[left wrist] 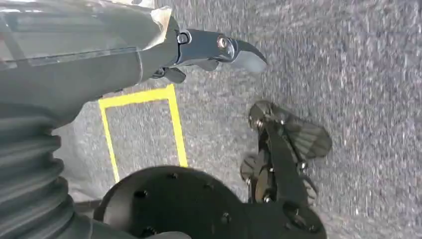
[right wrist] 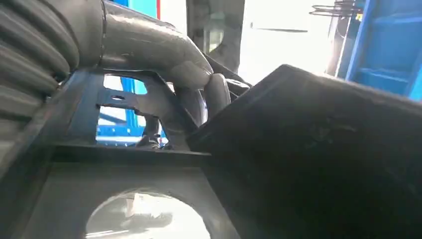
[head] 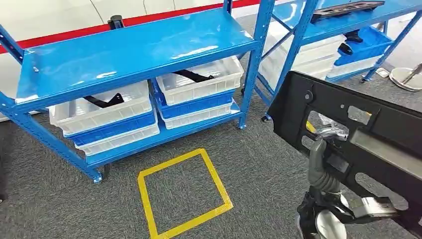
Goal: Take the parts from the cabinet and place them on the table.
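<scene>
My right hand [head: 326, 145] grips a large black panel part [head: 383, 124] with several cut-outs, its fingers hooked through one opening. The panel hangs in the air at the right, in front of my body and above the carpet. In the right wrist view the fingers [right wrist: 199, 87] curl over the panel's edge [right wrist: 318, 149]. My left hand [left wrist: 199, 47] hangs over the grey carpet with fingers extended and nothing in it. More black parts [head: 103, 101] [head: 194, 75] lie in white bins [head: 79, 117] [head: 209, 87] on the blue cabinet's [head: 134, 50] lower shelf.
A yellow tape square [head: 145, 199] [left wrist: 176, 129] marks the carpet in front of the cabinet. A second blue rack [head: 348, 22] stands at the back right with a black part [head: 346, 9] on top and a blue bin [head: 370, 42] below. A round metal base [head: 405, 77] sits far right.
</scene>
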Robot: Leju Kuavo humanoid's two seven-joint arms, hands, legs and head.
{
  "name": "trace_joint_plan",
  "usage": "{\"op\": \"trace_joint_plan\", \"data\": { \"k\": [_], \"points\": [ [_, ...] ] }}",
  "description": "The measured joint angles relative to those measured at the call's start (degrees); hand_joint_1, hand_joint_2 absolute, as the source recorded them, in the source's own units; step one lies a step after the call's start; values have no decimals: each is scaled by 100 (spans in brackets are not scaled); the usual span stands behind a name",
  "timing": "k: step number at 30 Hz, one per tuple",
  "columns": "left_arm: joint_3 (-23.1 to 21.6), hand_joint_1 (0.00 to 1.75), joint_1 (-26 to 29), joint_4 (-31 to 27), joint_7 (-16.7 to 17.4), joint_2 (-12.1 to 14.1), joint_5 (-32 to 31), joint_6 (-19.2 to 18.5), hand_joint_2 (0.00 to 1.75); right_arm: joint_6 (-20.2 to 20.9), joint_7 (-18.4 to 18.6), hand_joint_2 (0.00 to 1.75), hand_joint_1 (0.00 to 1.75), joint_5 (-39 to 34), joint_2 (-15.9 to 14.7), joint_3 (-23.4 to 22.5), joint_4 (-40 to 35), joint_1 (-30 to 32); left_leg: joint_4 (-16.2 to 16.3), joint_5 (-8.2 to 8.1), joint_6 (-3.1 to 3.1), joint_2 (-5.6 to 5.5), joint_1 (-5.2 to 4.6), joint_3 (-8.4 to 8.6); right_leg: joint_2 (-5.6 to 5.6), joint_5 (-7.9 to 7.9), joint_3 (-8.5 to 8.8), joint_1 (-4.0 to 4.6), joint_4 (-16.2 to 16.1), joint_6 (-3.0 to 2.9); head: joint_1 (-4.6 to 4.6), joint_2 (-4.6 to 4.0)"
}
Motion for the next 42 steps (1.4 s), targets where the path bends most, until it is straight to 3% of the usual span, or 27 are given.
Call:
{"op": "trace_joint_plan", "data": {
  "k": [1, 2, 4, 6, 8, 9, 10, 12, 15, 16, 17, 19, 21, 23, 24, 25, 26, 28, 30, 31, 32, 33, 36, 38, 40, 41, 42],
  "points": [
    [-2, 0, -12, -9, 0, 7, 0, 4, 175, 0, -2, 175, 175, 2, -4, -4, 2, 10, -25, 31, 13, 58, -24, 3, -266, -84, -92, -4, 106, 1, -9, 0],
    [-2, 0, -10, -13, 0, 5, 0, 0, 175, 0, -2, 175, 175, 2, -4, -4, 2, -26, -33, 50, 48, 161, -15, -19, -470, -297, -255, 11, 438, -30, 90, 0],
    [-2, 0, 3, -13, 0, 2, 0, -4, 175, 2, -2, 175, 175, 4, 0, 2, 6, -16, -32, 62, 53, 358, -24, -62, -606, -686, -658, -24, 1376, -33, 92, 0],
    [-2, 0, 5, -13, -13, 2, 0, -7, 175, 2, -2, 175, 175, 2, 0, 0, 13, 22, -30, 72, 37, 521, -17, -79, -639, -766, -775, -77, 1762, 50, 96, 0],
    [-11, 0, 4, -13, -26, 0, -37, -11, 175, 0, -2, 175, 175, 7, 2, -2, 13, 48, -27, 76, 16, 678, 6, -72, -717, -484, -347, -143, 1056, 215, 94, 0],
    [-26, 0, 0, -13, -31, -4, -57, -37, 175, -9, -2, 175, 175, 24, 11, -2, 0, 65, -23, 74, -11, 738, 18, -62, -850, -297, -6, -159, 461, 294, 96, 0],
    [-39, 0, -3, -20, -33, 2, -94, -50, 175, -22, 0, 175, 175, 48, 24, -2, -29, 82, -12, 70, -53, 782, -12, -51, -1152, -181, 268, -164, -1, 328, 109, 0],
    [-63, 0, 0, -26, -35, 9, -116, -94, 175, -46, 57, 175, 175, 125, 70, 0, -127, 121, 18, 64, -145, 874, -54, -69, -1100, -148, 280, -99, -101, 162, 103, 0],
    [-96, 0, -22, -26, -42, -37, -149, -107, 175, -44, 214, 175, 175, 232, 74, -20, -258, 221, 4, 61, -235, 1050, -19, -49, -920, -104, 228, -95, -90, 8, 87, 0],
    [-98, 0, -37, -26, -59, -48, -146, -107, 175, -31, 252, 175, 175, 271, 99, -22, -297, 235, 98, -50, -282, 805, 21, -85, -860, -81, 200, -177, -105, -37, 83, 0],
    [-98, 0, -36, -26, -79, -89, -124, -111, 175, -26, 287, 175, 175, 319, 120, -31, -335, 220, 411, -307, -273, 537, 24, -204, -805, -50, 177, -164, -103, -107, 68, 0],
    [-98, 0, -42, -28, -118, -122, -92, -136, 175, -20, 345, 175, 175, 417, 190, -24, -337, 228, 1353, -797, -269, 312, 16, -608, -697, -15, 130, -133, -100, -182, 39, 0],
    [-96, 0, -66, -31, -164, -127, -33, -135, 175, 11, 422, 175, 175, 481, 234, -22, -337, 235, 1857, -924, -257, 268, 12, -792, -561, 0, 107, -96, -93, -197, 42, 0],
    [-87, 0, -69, -33, -201, -148, 35, -103, 175, 90, 435, 175, 175, 501, 265, -20, -337, 220, 1356, -560, -219, 257, 15, -501, -400, 20, 101, -88, -75, -197, 39, 0],
    [-83, 0, -68, -33, -214, -153, 53, -103, 175, 124, 435, 175, 175, 496, 286, -17, -337, 202, 795, -283, -198, 203, 19, -212, -312, 27, 99, -88, -58, -185, 39, 0],
    [-81, 0, -62, -33, -223, -161, 68, -103, 175, 133, 433, 175, 175, 492, 304, -15, -337, 180, 341, -103, -175, 2, 31, 17, -244, 33, 83, -90, -36, -174, 35, 0],
    [-81, 0, -62, -33, -225, -162, 72, -105, 175, 140, 431, 175, 175, 485, 317, -13, -334, 148, 162, -195, -182, -261, 44, 79, -195, 39, 26, -32, 8, -135, 46, 0],
    [-81, 0, -51, -33, -236, -179, 85, -101, 175, 155, 417, 175, 175, 476, 337, 11, -334, 100, 137, -188, -172, -152, 2, 38, -92, 85, -66, -69, 13, -52, 46, 0],
    [-68, 0, -54, -35, -275, -190, 166, -24, 175, 241, 365, 175, 175, 382, 348, 11, -332, 90, 96, -126, -71, -22, -12, 34, 52, 154, -130, -79, -41, 52, 44, 0],
    [-38, 0, -67, -41, -312, -218, 233, 35, 175, 303, 345, 175, 175, 326, 348, 11, -319, 59, 48, -73, -33, 86, 29, 38, -85, 127, -188, -104, 43, 50, 44, 0],
    [-2, 0, -71, -59, -339, -218, 300, 70, 175, 350, 328, 175, 175, 282, 350, 13, -304, -17, 16, -50, 8, 133, 24, 30, -375, -18, -302, -41, 254, 34, 112, 0],
    [26, 0, -68, -61, -354, -221, 326, 92, 175, 396, 323, 175, 175, 258, 363, 24, -271, -102, 16, -39, 16, 239, 12, 16, -518, -212, -487, -42, 642, 4, 171, 0],
    [105, 0, -55, -66, -371, -225, 421, 229, 175, 500, 293, 175, 175, 147, 389, 55, -105, -203, 20, -38, 20, 502, 0, -8, -642, -601, -964, -76, 1797, 35, 177, 0],
    [190, 0, -55, -68, -396, -227, 529, 358, 175, 581, 271, 175, 175, 38, 389, 55, -16, -227, 23, -42, 11, 634, 16, -2, -692, -421, -703, -125, 1392, 151, 175, 0],
    [247, 0, -56, -68, -398, -227, 555, 504, 175, 701, 241, 175, 175, -91, 389, 55, 78, -306, 29, -64, -48, 757, 32, 26, -924, -65, -75, -155, 280, 268, 179, 0],
    [251, 0, -51, -92, -429, -205, 553, 562, 175, 743, 214, 175, 175, -153, 389, 55, 142, -351, 36, -84, -104, 802, -17, 30, -1182, -78, 64, -127, -23, 229, 203, 0],
    [256, 0, -46, -98, -453, -210, 538, 577, 175, 783, 199, 175, 175, -223, 398, 59, 206, -370, 44, -93, -151, 845, -33, 33, -1096, -34, 90, -70, -23, 148, 199, 0]
  ]
}}
